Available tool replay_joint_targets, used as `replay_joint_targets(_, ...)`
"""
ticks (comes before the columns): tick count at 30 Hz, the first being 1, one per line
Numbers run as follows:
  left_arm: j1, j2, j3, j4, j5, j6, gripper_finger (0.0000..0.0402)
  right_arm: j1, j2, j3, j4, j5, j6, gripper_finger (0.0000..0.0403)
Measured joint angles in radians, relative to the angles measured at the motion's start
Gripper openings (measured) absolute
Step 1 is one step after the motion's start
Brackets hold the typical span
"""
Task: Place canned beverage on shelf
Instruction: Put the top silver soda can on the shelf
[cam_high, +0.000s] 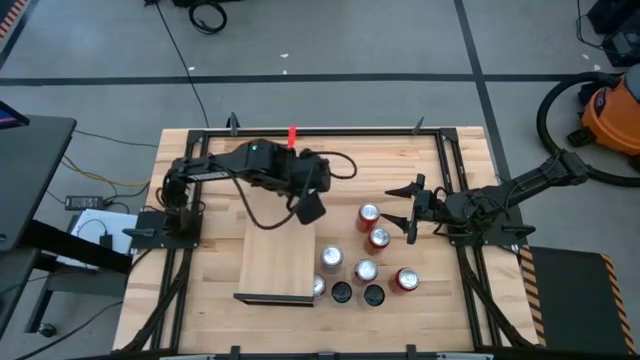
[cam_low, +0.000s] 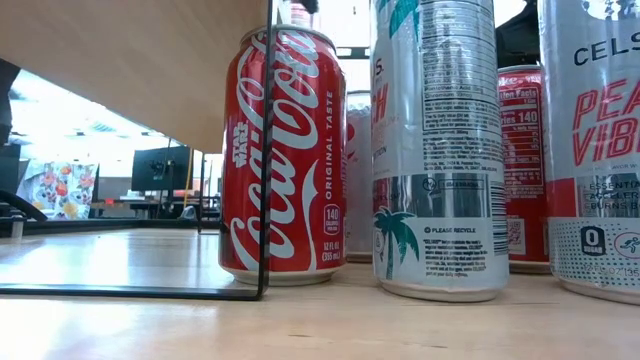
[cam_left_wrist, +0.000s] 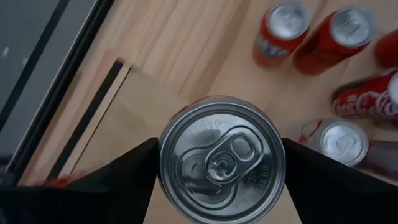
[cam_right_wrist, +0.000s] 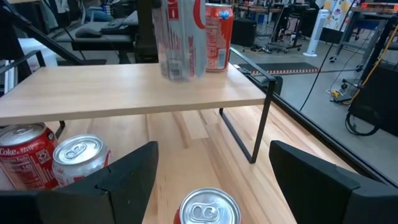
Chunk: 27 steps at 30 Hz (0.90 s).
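Two arms: mine, and only the left is working; the right waits at about 3 o'clock on the worktop.
Worktop (cam_high: 220, 160): butcher-block, with the shelf left of its middle, toward 9 o'clock.
Shelf (cam_high: 277, 262): pale plywood board on thin dark wire legs. In the right wrist view a red can (cam_right_wrist: 217, 37) stands at its far edge.
Can cluster (cam_high: 368, 262): several loose cans on the worktop just off the shelf's 3 o'clock side, none touching my jaws.
Left jaws (cam_left_wrist: 221, 171): opening around the silver can, one dark finger on each side of it.
Silver can (cam_left_wrist: 221, 160): upright between my jaws, pull-tab up, over the shelf's 12 o'clock end; the right wrist view shows it (cam_right_wrist: 180, 38) at or just above the board, but I cannot tell if it touches.
Right jaws (cam_right_wrist: 208, 171): released, fingers wide apart, facing the shelf with a can top (cam_right_wrist: 205, 210) below them.
Progress: late in this can's placement, I judge; finishing letting go and backing off remain, and the loose cans are not yet shelved.
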Motion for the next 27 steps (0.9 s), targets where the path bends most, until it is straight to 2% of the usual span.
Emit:
replay_joint_targets(5, -0.036, -0.011, -0.006, 0.015, -0.011, -0.044, 0.0308, 0.0, 0.0, 0.0, -0.005, -0.012, 0.006, 0.0318)
replay_joint_targets(12, -0.05, -0.053, -0.083, 0.013, -0.057, -0.053, 0.0309, 0.014, 0.0, 0.0, -0.002, -0.019, 0.004, 0.0318)
replay_joint_targets(17, -0.052, -0.152, -0.206, 0.011, -0.071, -0.116, 0.0309, 0.015, 0.0, 0.0, 0.0, -0.018, 0.004, 0.0318)
replay_joint_targets(27, -0.086, -0.379, -0.481, 0.011, -0.074, -0.362, 0.0309, 0.015, 0.0, 0.0, 0.007, -0.017, 0.004, 0.0318)
